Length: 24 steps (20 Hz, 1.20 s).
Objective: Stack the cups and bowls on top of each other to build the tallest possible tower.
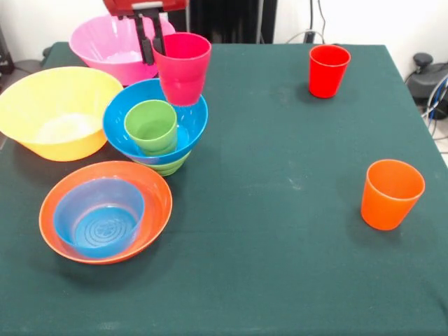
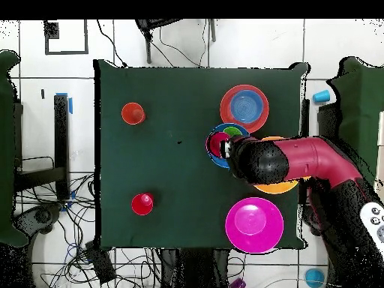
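My gripper [image 1: 155, 47] is shut on the left rim of the magenta-pink cup [image 1: 182, 68] and holds it upright just above the far edge of the tower. The tower is the wide blue bowl [image 1: 117, 133] resting on the small green bowl [image 1: 170, 166], with the light green cup [image 1: 151, 126] standing inside the blue bowl. In the overhead view the gripper [image 2: 227, 148] and magenta-pink cup [image 2: 218, 142] hang over the blue bowl [image 2: 212, 156], beside the light green cup [image 2: 233, 132]. The red cup [image 1: 328, 70] and orange cup [image 1: 391, 194] stand apart on the right.
The big pink bowl [image 1: 105, 49] stands behind the tower and the big yellow-orange bowl [image 1: 59, 108] to its left. The shallow orange-red bowl [image 1: 157, 203] in front holds the small translucent blue bowl [image 1: 99, 218]. The table is covered in dark green cloth [image 1: 280, 231].
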Tool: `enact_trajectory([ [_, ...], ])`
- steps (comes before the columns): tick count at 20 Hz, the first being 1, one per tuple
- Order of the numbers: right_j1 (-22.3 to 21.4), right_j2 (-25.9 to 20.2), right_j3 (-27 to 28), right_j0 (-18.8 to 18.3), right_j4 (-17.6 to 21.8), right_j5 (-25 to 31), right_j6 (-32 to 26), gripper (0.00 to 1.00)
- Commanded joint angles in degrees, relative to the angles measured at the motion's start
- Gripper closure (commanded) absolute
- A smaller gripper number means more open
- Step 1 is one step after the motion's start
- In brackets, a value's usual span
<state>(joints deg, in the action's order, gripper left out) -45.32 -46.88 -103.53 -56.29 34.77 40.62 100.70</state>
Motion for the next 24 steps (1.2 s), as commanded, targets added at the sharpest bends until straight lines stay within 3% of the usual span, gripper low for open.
enact_trajectory([
  [1, 2.2, -4.7, -6.4, -6.1, 2.0, -0.5, -16.9, 1.00],
  [3, 1.3, -7.2, -4.9, -7.7, -0.5, 2.4, -17.3, 1.00],
  [5, 0.0, -7.4, -1.5, -6.2, -1.4, 4.2, -14.6, 1.00],
  [10, 2.9, -2.9, 5.2, 1.3, 3.2, 2.7, -7.7, 1.00],
  [16, 3.7, -0.1, 8.4, 5.3, 3.6, 3.7, -5.9, 1.00],
  [24, 3.6, -1.9, 8.0, 1.5, 0.2, 5.6, -11.8, 1.00],
])
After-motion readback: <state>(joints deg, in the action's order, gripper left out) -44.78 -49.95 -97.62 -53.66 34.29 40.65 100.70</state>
